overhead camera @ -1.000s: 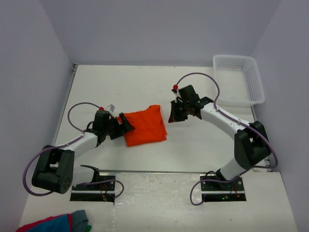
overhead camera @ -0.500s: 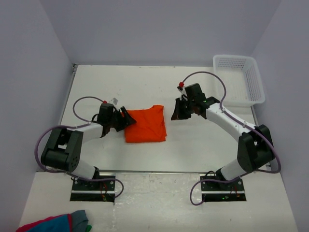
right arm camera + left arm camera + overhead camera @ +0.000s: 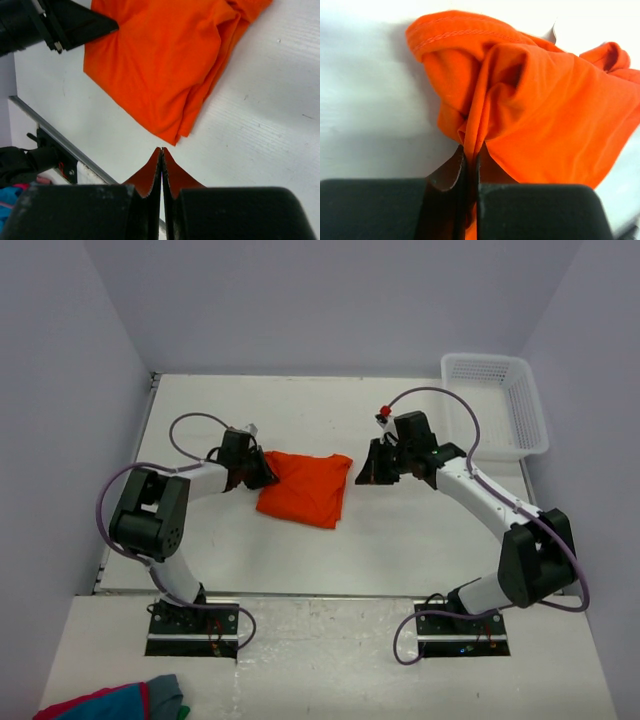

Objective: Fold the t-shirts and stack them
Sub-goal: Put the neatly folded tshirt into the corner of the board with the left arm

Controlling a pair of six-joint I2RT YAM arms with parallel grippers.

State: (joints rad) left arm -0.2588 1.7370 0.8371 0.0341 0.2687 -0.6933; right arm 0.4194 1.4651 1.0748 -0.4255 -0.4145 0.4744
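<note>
Left gripper [image 3: 470, 150] pinching a fold of the orange t-shirt [image 3: 305, 488]; right gripper [image 3: 371, 469] pressed together, empty, nearby. A one-handed pull may bunch the folded cloth or slip free.

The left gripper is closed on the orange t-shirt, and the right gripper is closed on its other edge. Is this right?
Not fully. The left gripper is closed on the orange t-shirt, but the right gripper is closed on nothing: the right wrist view shows its shut tips beside the cloth, not touching.
</note>
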